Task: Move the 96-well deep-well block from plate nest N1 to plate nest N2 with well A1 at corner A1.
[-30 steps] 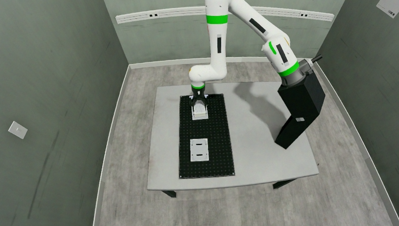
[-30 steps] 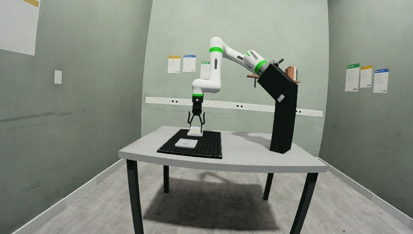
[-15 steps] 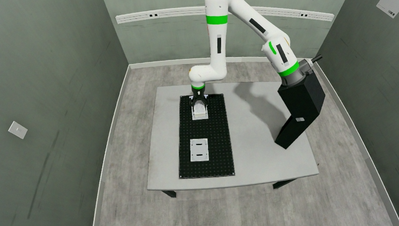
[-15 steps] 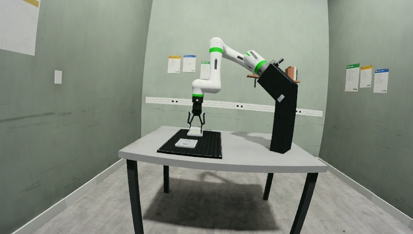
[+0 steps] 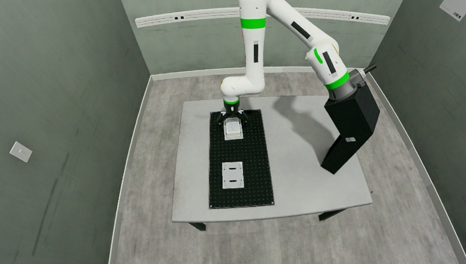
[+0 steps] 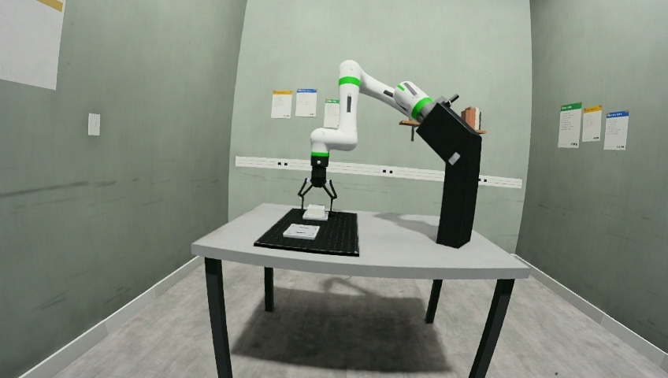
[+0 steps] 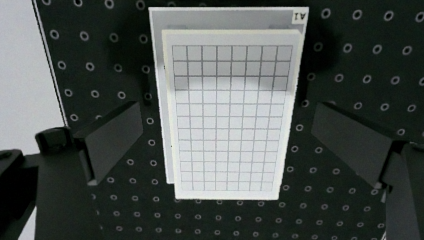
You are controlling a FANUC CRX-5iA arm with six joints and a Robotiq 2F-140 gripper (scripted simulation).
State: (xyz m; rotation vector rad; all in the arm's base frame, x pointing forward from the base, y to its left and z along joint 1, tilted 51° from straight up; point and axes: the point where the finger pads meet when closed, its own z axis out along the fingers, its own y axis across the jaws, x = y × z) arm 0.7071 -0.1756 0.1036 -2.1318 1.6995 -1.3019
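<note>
The white 96-well deep-well block [image 5: 233,128] sits in the far nest N2 [image 7: 225,20] on the black perforated mat [image 5: 240,192]. In the wrist view the block [image 7: 230,112] sticks out past the nest's bottom edge, and the nest's A1 mark [image 7: 299,16] is at the top right corner. I cannot clearly make out the block's cut-off corner. My gripper [image 7: 227,117] is open, with one finger on each long side of the block and a clear gap on both sides. It hangs straight over the block [image 6: 314,211] in the side view [image 6: 317,205]. The near nest N1 [image 5: 232,175] is empty.
The arm's black pedestal [image 5: 351,127] stands on the right side of the grey table. The mat's left edge runs close to the block in the wrist view, with bare table beyond it.
</note>
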